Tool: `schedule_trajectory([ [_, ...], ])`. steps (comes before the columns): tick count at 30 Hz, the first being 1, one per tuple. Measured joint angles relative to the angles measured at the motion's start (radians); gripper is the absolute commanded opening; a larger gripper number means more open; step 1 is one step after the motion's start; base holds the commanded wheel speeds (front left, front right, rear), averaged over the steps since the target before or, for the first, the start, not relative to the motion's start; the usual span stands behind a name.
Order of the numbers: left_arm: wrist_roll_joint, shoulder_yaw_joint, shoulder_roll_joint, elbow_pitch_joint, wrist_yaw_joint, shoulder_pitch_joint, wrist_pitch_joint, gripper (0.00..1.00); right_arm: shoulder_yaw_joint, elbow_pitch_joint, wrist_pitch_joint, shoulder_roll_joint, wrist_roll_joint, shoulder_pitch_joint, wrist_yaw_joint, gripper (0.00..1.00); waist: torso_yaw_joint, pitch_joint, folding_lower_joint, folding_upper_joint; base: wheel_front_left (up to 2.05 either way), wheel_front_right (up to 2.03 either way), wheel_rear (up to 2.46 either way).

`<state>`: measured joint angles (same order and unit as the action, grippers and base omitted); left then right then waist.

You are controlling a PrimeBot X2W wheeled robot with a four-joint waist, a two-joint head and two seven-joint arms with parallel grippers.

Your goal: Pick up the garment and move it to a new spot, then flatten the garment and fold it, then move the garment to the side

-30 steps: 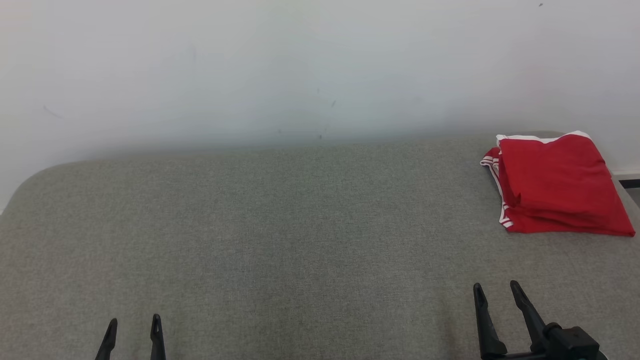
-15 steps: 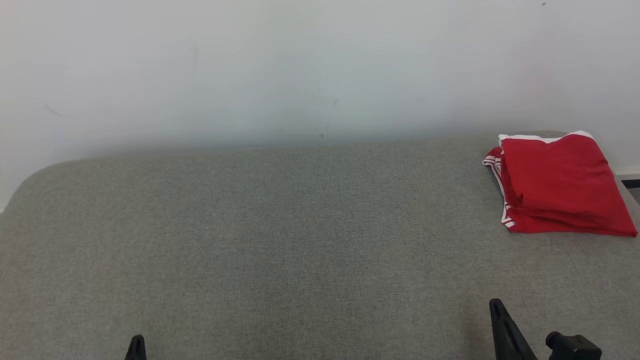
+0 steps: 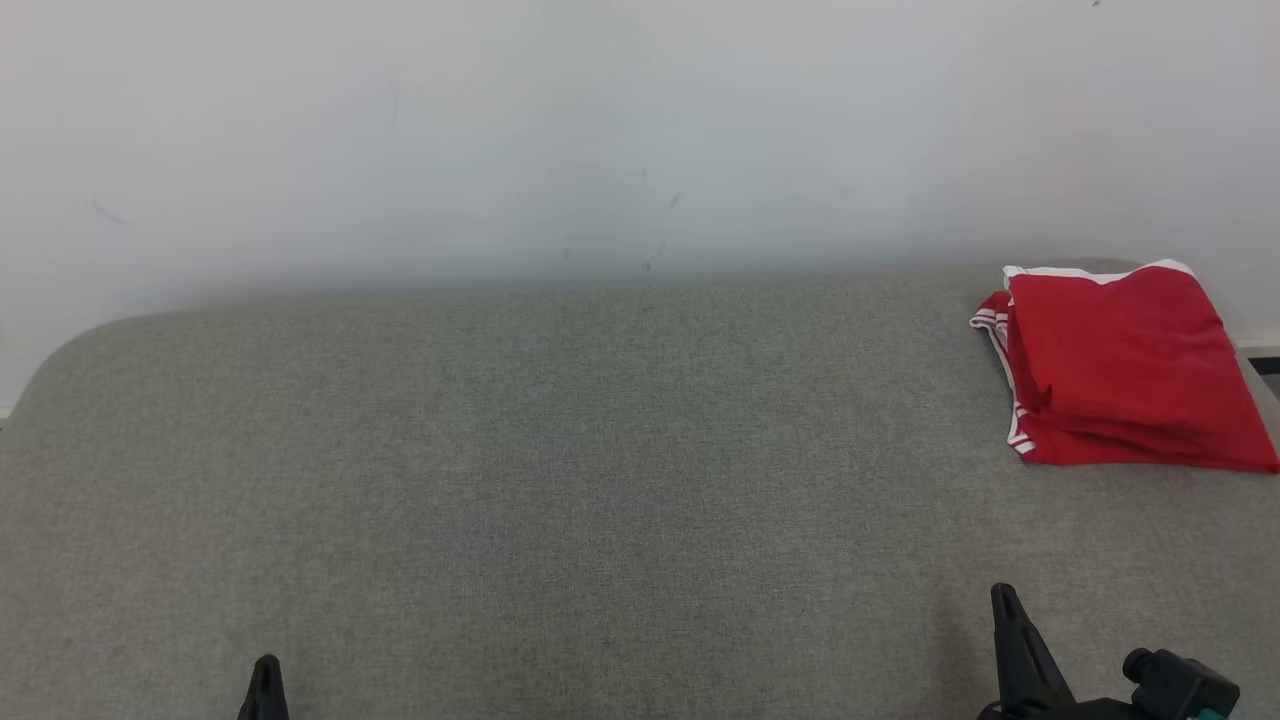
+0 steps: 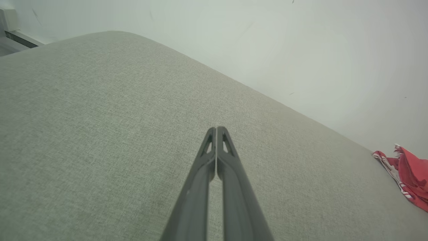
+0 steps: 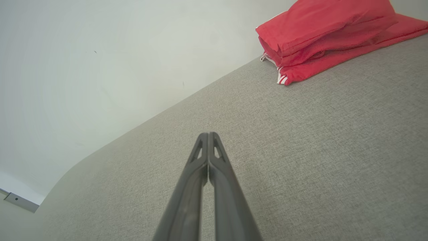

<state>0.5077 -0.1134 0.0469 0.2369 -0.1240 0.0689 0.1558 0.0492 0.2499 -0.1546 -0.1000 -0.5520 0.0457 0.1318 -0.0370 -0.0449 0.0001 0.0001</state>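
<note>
The garment (image 3: 1120, 370) is red with white stripes along its edge. It lies folded in a neat stack at the far right of the grey upholstered surface (image 3: 560, 470), close to the wall. The right wrist view has the garment (image 5: 327, 33) at its top right, and the left wrist view catches a corner of the garment (image 4: 409, 174) at its right edge. My left gripper (image 3: 265, 672) is low at the front left, shut and empty, fingertips together (image 4: 216, 129). My right gripper (image 3: 1003, 595) is at the front right, well short of the garment, shut on nothing (image 5: 208, 134).
A pale wall (image 3: 600, 140) rises straight behind the surface. The surface rounds off at its far left corner (image 3: 70, 350). A strip of floor and skirting (image 3: 1262, 362) lies just past the garment on the right.
Both grippers have gone from open to shut. Both have dropped slightly, with hardly any sideways movement. The garment has not moved.
</note>
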Motion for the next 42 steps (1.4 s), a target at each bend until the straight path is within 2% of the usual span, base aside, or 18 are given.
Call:
schedule_trajectory([
  [19, 0.291, 0.001, 0.0, 0.001, 0.0, -0.044, -0.071, 0.0, 0.017, -0.001, 0.07, 0.013, -0.276, -0.038, 0.0, 0.0, 0.007, 0.009, 0.0, 0.0, 0.0, 0.0, 0.0],
  [42, 0.558, 0.001, 0.001, 0.002, 0.0, -0.089, -0.138, 0.0, 0.033, -0.001, 0.137, 0.024, -0.534, -0.077, 0.0, 0.0, 0.015, 0.019, 0.0, -0.0001, 0.0, 0.0, 0.0],
])
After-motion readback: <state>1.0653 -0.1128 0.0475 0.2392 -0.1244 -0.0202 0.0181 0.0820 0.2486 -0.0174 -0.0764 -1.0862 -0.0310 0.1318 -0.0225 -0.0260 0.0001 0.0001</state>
